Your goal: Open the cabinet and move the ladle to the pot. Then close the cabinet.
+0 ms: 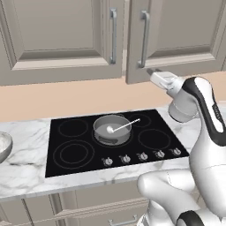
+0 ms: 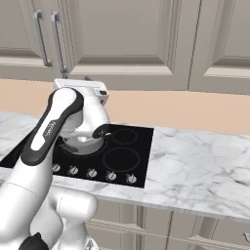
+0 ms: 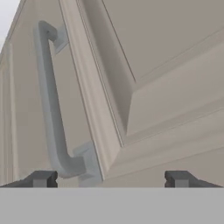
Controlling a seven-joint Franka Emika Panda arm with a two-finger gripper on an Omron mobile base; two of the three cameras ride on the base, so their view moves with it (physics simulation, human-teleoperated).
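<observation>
A: Marble counter (image 1: 26, 172), black cooktop (image 1: 84, 154) — where's the ladle (image 1: 121, 127)?
B: In the pot (image 1: 111, 129) on the cooktop. The hand view adds the cabinet (image 3: 166, 65) door's handle (image 3: 50, 105) close up — gripper (image 3: 109, 179) jaws wide apart, holding nothing.

pot (image 1: 111, 128): 1 | ladle (image 1: 122, 127): 1 | bowl (image 1: 3, 145): 1 | burner rings: 5 | stove knobs: 5

I see a matt painted-wood cabinet (image 1: 62, 39) with brushed metal handles (image 3: 50, 109), a veined marble counter (image 2: 205, 161), a glossy black glass hob (image 1: 79, 145), and a dull metal pot (image 1: 110, 130).
</observation>
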